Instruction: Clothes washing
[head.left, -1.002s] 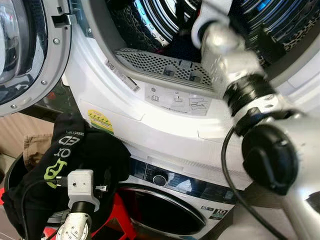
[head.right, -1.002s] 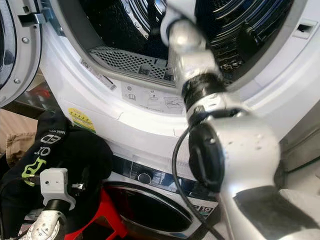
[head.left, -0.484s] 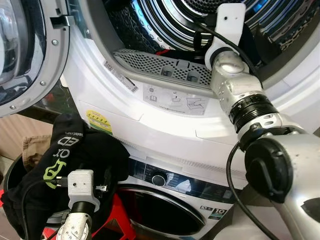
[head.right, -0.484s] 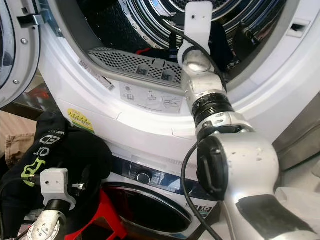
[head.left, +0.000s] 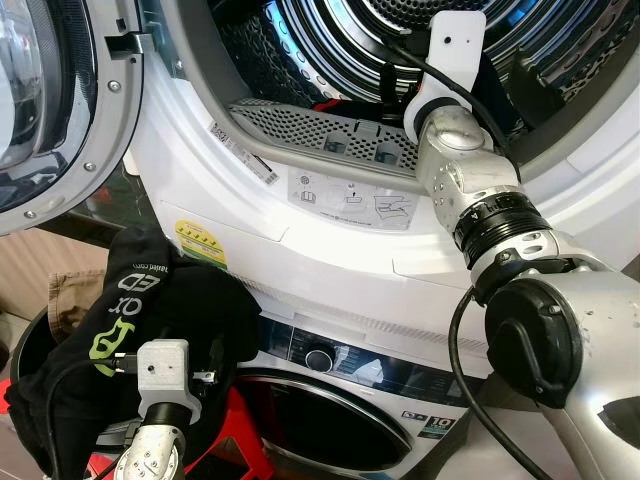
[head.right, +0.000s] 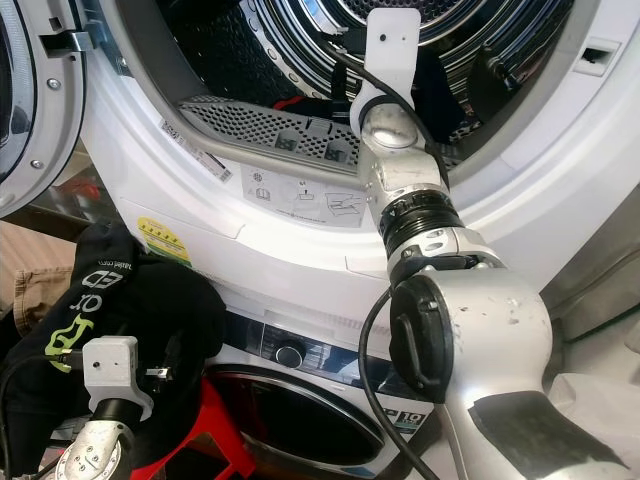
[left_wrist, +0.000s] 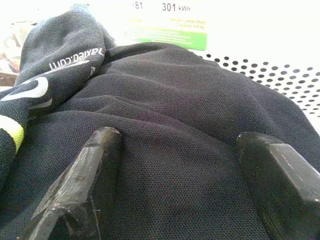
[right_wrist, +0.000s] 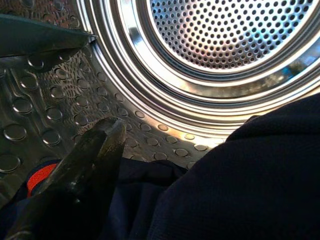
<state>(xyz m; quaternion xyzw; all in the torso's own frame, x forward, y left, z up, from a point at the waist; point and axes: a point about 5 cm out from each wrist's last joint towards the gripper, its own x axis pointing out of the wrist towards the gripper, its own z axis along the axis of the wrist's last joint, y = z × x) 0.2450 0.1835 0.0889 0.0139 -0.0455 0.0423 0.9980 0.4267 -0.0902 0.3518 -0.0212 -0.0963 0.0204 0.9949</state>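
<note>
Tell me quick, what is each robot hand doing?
Left hand: open, fingers spread against the black shirt draped over the laundry basket.
Right hand: inside the dryer drum among dark clothes; open or closed cannot be told.

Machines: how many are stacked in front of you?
2: the upper machine with its door open, and the lower machine beneath it, door shut.

Right arm (head.left: 480, 200) outstretched upward; left end effector (left_wrist: 175, 165) fingers spread.
</note>
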